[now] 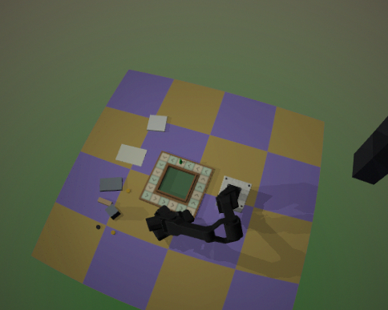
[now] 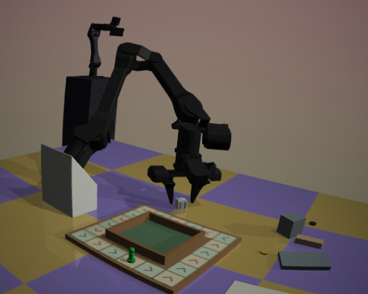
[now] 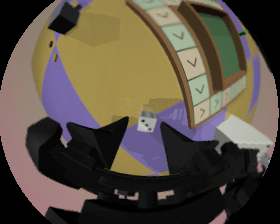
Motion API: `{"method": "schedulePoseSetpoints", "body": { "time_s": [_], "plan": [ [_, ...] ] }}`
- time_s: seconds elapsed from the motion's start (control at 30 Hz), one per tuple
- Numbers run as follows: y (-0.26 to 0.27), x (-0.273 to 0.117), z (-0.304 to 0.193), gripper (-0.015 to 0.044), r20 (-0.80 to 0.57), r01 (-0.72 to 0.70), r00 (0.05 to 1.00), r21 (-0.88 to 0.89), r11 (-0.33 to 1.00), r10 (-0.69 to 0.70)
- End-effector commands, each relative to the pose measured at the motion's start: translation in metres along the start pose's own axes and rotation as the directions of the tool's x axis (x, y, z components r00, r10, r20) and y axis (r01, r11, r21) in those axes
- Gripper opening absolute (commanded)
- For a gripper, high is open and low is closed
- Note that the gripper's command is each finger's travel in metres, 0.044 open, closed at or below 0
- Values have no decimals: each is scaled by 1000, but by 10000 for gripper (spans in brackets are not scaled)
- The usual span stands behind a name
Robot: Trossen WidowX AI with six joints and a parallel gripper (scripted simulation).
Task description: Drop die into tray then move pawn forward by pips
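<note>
The white die (image 2: 181,203) (image 3: 147,121) lies on the table beside the board (image 1: 155,179) (image 2: 204,253) (image 3: 193,62); the arm hides it in the top view. My gripper (image 2: 182,202) (image 3: 145,121) is open and points down, its fingertips low over the die, one to each side in the views. It holds nothing. The pips on the die's top are too small to read. The dice tray (image 1: 177,183) (image 2: 155,235) (image 3: 225,40) in the board's middle is empty. The green pawn (image 1: 180,162) (image 2: 131,255) (image 3: 243,33) stands upright on a square of the ring's far side from the die.
A grey cube (image 1: 112,211) (image 2: 290,226) (image 3: 63,19), a wooden block (image 2: 309,241), a grey slab (image 1: 111,184) (image 2: 304,260) and small discs lie past the board. Two white plates (image 1: 131,155) (image 1: 157,122) lie beyond it. A white wedge (image 2: 83,192) stands by my base.
</note>
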State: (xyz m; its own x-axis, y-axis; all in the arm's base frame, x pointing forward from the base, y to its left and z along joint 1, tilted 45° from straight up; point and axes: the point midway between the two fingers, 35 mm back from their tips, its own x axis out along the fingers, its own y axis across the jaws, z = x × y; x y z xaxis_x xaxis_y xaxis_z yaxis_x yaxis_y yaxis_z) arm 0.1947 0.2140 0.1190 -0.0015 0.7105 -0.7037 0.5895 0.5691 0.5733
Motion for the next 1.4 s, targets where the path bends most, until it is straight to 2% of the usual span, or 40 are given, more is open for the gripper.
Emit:
{"method": "schedulePoseSetpoints", "body": {
  "time_s": [0.0, 0.2, 0.43, 0.53, 1.23, 1.37],
  "plan": [
    [-2, 5, 1, 275, 3, 4, 1000, 5, 1000, -4],
    [-2, 5, 1, 117, 3, 4, 1000, 5, 1000, -4],
    [-2, 5, 1, 71, 3, 4, 1000, 5, 1000, -4],
    [-1, 2, 2, 0, 4, 5, 1000, 5, 1000, -5],
    [4, -109, 11, 0, 8, 13, 1000, 5, 1000, -13],
    [4, -117, 9, 0, 7, 9, 1000, 6, 1000, -9]
  ]
}}
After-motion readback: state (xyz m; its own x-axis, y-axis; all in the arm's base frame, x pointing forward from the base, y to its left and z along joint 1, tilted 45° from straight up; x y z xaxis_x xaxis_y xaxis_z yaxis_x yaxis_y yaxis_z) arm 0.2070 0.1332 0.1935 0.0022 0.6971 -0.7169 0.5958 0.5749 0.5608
